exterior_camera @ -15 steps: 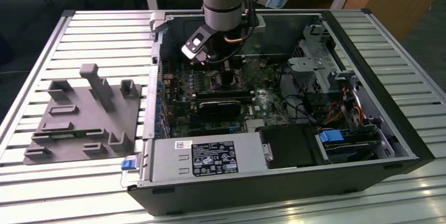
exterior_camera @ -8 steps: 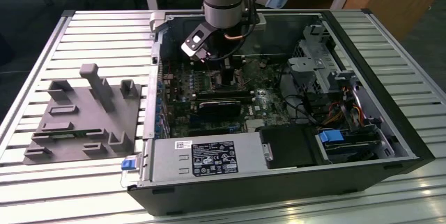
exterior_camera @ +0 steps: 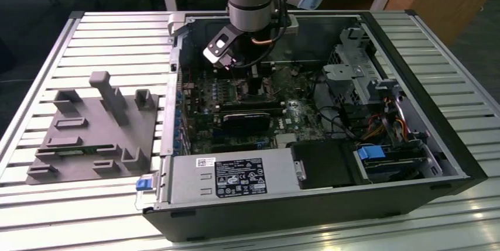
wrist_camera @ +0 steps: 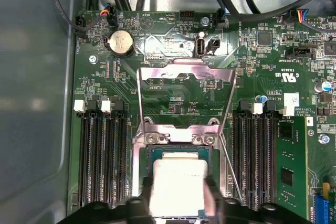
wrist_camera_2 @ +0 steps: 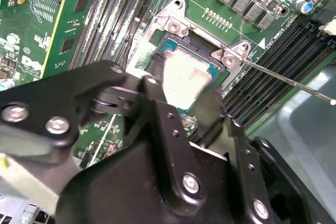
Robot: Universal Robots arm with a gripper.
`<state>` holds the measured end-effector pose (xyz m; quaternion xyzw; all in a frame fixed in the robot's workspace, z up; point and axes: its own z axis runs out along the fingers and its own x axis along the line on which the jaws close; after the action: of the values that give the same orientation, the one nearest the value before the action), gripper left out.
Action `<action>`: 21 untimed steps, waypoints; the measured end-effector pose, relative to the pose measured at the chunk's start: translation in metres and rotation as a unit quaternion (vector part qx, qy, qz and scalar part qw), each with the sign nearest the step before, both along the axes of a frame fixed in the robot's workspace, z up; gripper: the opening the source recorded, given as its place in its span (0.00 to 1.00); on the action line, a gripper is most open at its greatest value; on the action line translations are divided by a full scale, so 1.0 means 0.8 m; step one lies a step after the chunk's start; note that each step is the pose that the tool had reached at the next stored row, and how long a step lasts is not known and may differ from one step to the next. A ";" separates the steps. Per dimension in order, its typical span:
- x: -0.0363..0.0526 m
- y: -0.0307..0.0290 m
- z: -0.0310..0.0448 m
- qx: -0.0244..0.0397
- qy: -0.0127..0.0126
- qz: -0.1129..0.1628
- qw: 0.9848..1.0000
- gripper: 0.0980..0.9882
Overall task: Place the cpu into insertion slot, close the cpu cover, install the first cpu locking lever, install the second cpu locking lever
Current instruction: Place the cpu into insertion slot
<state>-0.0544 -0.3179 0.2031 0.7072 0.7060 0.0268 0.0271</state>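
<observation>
Finding: my gripper [wrist_camera: 178, 196] is wide open, its fingers around the cpu [wrist_camera: 178, 179] without pinching it, directly over the insertion slot [wrist_camera: 181, 151]. Risk, in my judgement: a tilted or offset seat would bend contacts. The cpu cover [wrist_camera: 184, 71], open beyond the insertion slot, could drop. A locking lever [wrist_camera: 227, 163] stands just beside the insertion slot. The computer case [exterior_camera: 312, 219] holds the motherboard [exterior_camera: 301, 116]; full seating of the cpu is unconfirmed.

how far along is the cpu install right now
Nothing looks finished. In hand: nothing; the cpu lies in the insertion slot between the open fingers; whether it is seated is unclear. Left: the cpu cover stands open, and a locking lever sticks out unlatched.
</observation>
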 end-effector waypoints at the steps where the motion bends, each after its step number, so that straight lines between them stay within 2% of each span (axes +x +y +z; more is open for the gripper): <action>1: 0.000 0.0000 0.0000 0.000 0.000 0.000 1.000 0.42; 2: 0.000 0.0000 0.0000 0.000 0.000 0.000 1.000 0.36; 3: 0.000 0.0000 0.0000 0.000 0.000 0.000 1.000 0.36; 5: 0.000 0.0000 0.0001 0.000 0.000 0.000 1.000 0.23; 6: 0.000 0.0000 0.0001 0.000 0.000 0.000 1.000 0.23; 8: 0.000 0.0000 0.0001 0.000 0.000 0.000 1.000 0.10; 9: 0.000 0.0000 0.0002 0.000 0.000 0.000 1.000 0.10; 11: 0.000 0.0000 0.0002 0.000 0.000 0.000 1.000 0.00; 17: 0.000 0.0000 0.0006 0.000 0.000 0.000 1.000 0.00; 21: 0.000 0.0000 0.0056 0.000 0.000 0.000 1.000 0.00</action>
<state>-0.0544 -0.3179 0.2075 0.7072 0.7060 0.0266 0.0272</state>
